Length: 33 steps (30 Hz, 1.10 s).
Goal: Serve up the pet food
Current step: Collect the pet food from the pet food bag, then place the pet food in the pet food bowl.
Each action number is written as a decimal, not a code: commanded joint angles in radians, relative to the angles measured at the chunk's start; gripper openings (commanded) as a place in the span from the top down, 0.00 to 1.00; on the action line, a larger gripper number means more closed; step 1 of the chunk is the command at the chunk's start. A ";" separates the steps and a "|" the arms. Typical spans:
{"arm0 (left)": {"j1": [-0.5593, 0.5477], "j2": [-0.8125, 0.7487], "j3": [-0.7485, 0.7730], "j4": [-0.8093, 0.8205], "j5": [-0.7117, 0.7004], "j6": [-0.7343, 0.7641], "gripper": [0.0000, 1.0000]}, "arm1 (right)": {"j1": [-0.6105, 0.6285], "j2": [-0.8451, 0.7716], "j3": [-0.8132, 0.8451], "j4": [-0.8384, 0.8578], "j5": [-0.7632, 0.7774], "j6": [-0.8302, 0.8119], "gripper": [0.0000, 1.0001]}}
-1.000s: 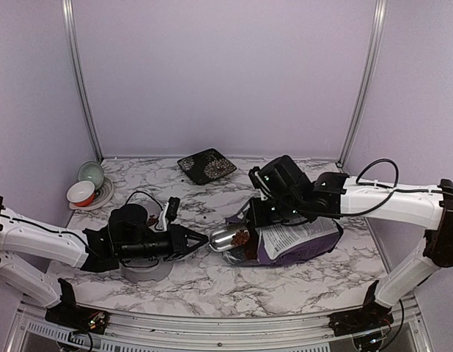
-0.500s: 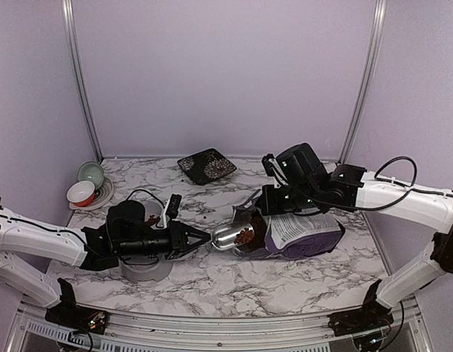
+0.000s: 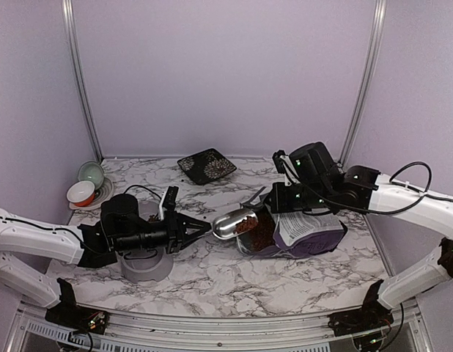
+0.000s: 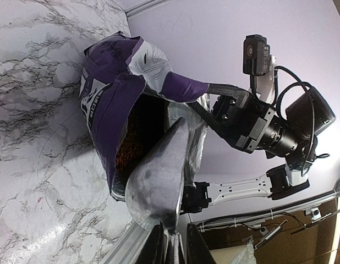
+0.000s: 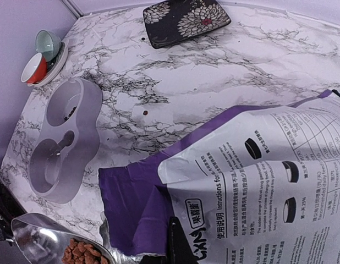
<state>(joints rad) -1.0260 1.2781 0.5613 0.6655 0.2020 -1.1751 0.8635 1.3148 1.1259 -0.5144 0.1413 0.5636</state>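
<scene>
The left gripper (image 3: pixel 196 230) pinches the metal scoop (image 3: pixel 228 223) by its handle. The pet food (image 3: pixel 246 225) sits in the scoop at the bag (image 3: pixel 311 233) mouth, mid-tabletop. The right gripper (image 3: pixel 279 199), pressed together, pinches the bag's upper flap; the bag lies toward the right edge

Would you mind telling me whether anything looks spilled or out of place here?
A few stray kibble pellets lie on the bare table between the bowl and the bag, outside both. Nothing else stands out.
</scene>
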 commanded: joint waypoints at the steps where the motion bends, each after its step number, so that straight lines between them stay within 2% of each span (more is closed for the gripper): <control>1: 0.007 -0.029 0.044 0.062 0.017 -0.037 1.00 | -0.015 -0.053 -0.002 0.019 0.057 -0.005 1.00; 6: 0.007 -0.029 0.052 0.064 0.014 -0.052 1.00 | -0.048 -0.065 -0.016 0.019 0.062 -0.008 1.00; 33: 0.020 -0.082 0.063 0.075 -0.009 -0.096 1.00 | -0.054 -0.101 -0.063 0.032 0.064 -0.012 1.00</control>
<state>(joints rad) -1.0180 1.2331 0.5957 0.6849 0.2008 -1.2594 0.8364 1.2545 1.0672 -0.4847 0.1398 0.5491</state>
